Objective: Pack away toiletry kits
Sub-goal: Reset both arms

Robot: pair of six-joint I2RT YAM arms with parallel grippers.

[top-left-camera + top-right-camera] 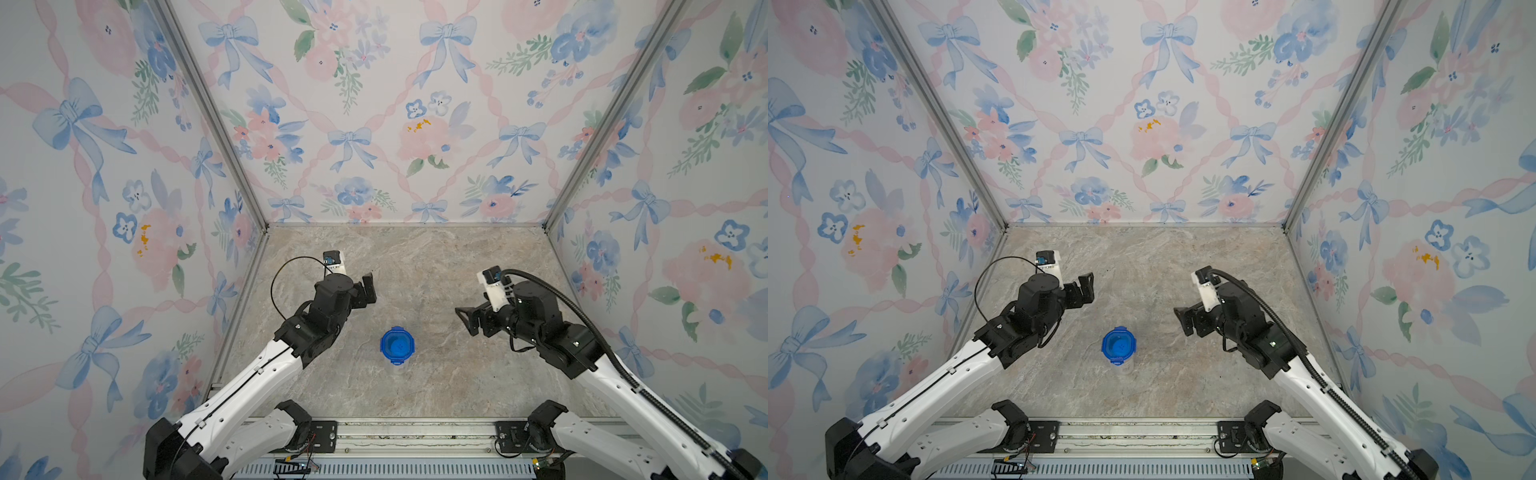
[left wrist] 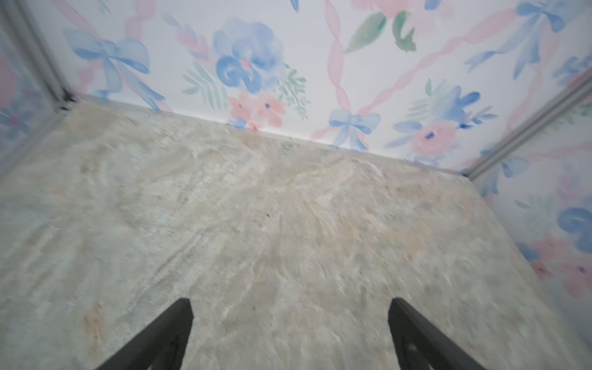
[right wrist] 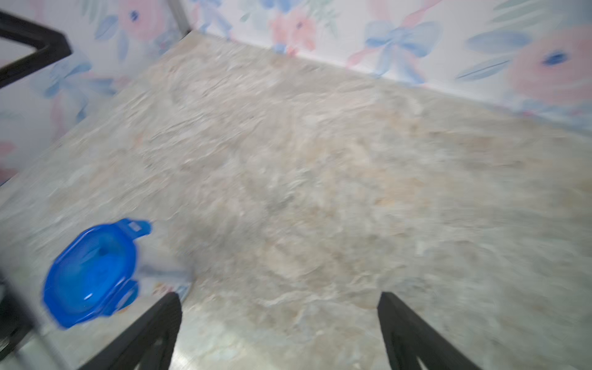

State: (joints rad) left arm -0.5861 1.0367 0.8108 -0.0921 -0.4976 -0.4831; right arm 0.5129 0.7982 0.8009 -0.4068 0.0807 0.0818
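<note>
A translucent plastic cup (image 1: 394,369) (image 1: 1123,369) stands in the middle of the table, with a blue lid with clip tabs (image 1: 397,345) (image 1: 1119,345) (image 3: 93,272) on top of it. The toiletry kits are hidden. Only a blurred patch of blue and red print shows through the cup's wall (image 3: 163,275) in the right wrist view. My left gripper (image 1: 368,291) (image 1: 1086,289) (image 2: 290,304) hangs open and empty, back and left of the cup. To the cup's right, my right gripper (image 1: 464,321) (image 1: 1181,320) (image 3: 278,298) is also open and empty.
The marbled tabletop (image 1: 415,266) is closed in by floral walls at the back (image 1: 374,124), left and right, with metal corner posts (image 1: 216,124). A metal rail (image 1: 415,432) with both arm bases runs along the front edge.
</note>
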